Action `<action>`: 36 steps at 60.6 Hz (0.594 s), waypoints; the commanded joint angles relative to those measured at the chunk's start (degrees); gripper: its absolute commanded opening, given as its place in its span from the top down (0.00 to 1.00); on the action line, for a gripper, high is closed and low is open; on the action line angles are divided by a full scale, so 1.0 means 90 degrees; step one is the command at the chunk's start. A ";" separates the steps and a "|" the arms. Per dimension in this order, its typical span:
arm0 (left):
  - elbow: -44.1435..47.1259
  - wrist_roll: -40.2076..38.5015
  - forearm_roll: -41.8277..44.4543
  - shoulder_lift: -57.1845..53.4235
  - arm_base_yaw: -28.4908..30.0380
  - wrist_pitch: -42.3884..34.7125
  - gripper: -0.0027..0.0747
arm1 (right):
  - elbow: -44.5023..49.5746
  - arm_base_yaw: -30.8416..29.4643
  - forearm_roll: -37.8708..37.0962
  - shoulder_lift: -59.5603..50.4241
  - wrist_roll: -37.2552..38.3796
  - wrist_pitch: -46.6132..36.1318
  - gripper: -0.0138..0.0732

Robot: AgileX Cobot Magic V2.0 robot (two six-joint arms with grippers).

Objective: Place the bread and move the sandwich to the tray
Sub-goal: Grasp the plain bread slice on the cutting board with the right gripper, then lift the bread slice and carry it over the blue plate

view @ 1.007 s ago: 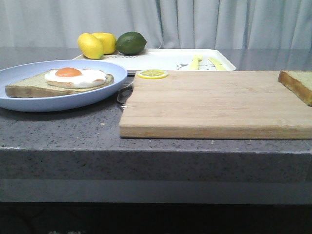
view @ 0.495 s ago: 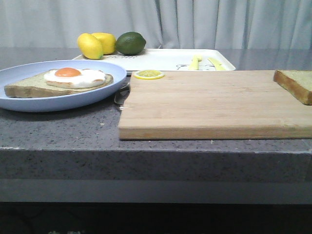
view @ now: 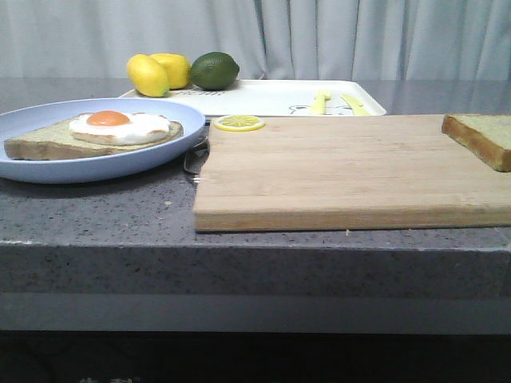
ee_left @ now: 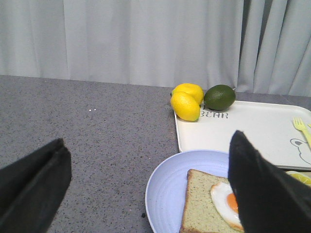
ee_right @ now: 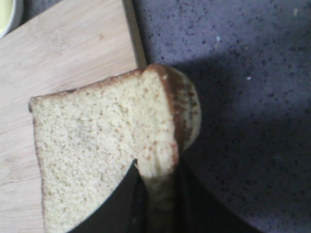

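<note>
At far right of the cutting board (view: 351, 169), I see R gripper (ee_right: 154, 194) pinched on the bread (ee_right: 104, 145), slice half off the board's edge. L gripper (ee_left: 146, 189) gapes wide, empty, above sandwich (view: 92, 136) on plate (view: 48, 163), left. Tray (view: 271, 97) behind the board.

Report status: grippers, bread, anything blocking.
Left gripper open over the plate. Right gripper shut on bread at cutting board edge. Sandwich on plate; no obstruction seen.
</note>
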 commanded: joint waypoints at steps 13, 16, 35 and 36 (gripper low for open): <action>-0.0251 -0.0004 -0.0007 0.0044 0.0003 -0.0518 0.14 | -0.0143 -0.0019 0.1236 -0.1382 -0.0109 0.0014 0.91; -0.0251 -0.0004 -0.0007 0.0044 0.0003 -0.0518 0.14 | -0.0143 0.0012 0.1669 -0.1475 -0.0109 0.0102 0.91; -0.0251 -0.0004 -0.0007 0.0044 0.0003 -0.0518 0.14 | -0.0143 0.1213 0.3808 -0.1516 -0.0307 0.0025 0.91; -0.0251 -0.0004 -0.0007 0.0044 0.0003 -0.0518 0.14 | -0.0143 0.1356 0.3930 -0.1516 -0.0339 -0.0092 0.91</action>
